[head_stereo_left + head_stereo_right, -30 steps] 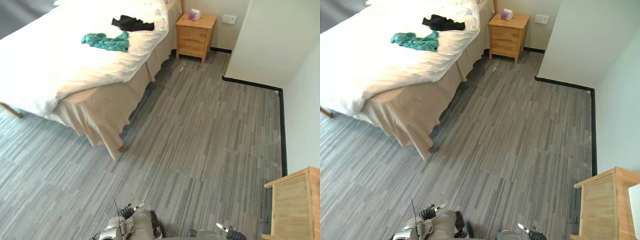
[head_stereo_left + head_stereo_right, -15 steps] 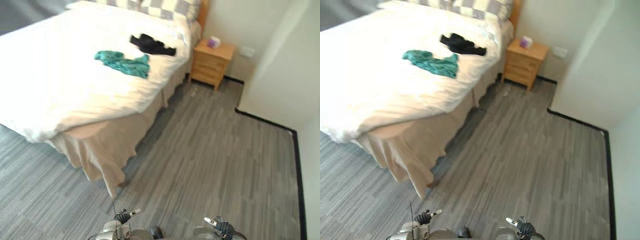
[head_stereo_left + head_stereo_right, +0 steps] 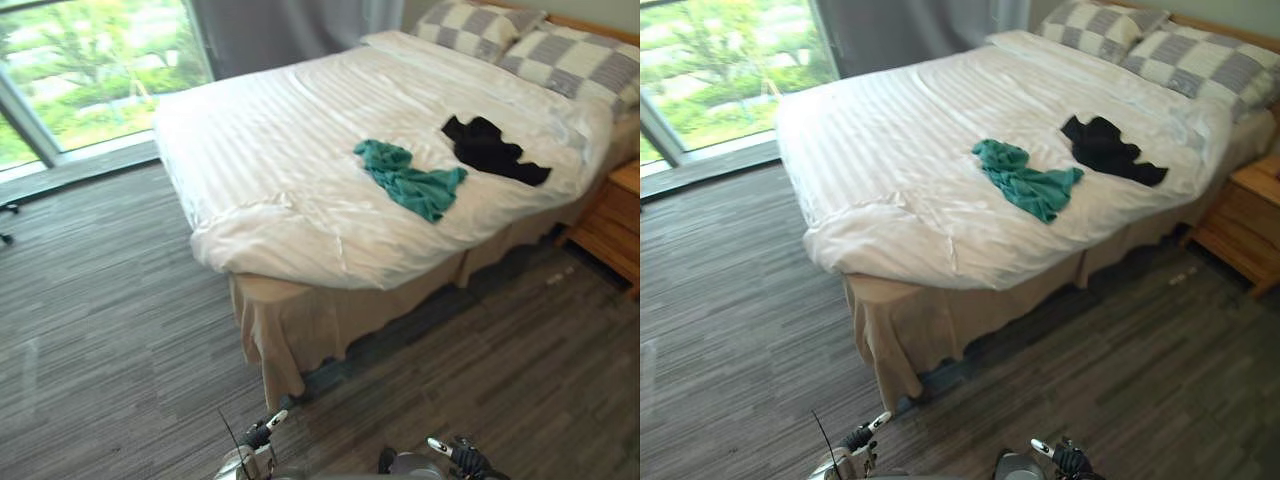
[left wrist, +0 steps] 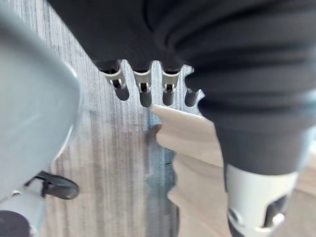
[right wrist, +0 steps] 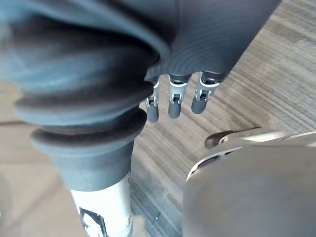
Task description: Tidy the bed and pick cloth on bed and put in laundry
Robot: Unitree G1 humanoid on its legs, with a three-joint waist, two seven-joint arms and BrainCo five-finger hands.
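Lying on bed [image 3: 280, 180], teal cloth [image 3: 410, 180] nr black cloth [image 3: 490, 148], grey floor [image 3: 110, 300]

Grey wood-grain floor [image 3: 100, 300] runs to a big window [image 3: 90, 70] full of daylight and greenery; a grey curtain [image 3: 290, 30] hangs beside it, a wooden nightstand [image 3: 612, 225] by the bed [image 3: 280, 180]
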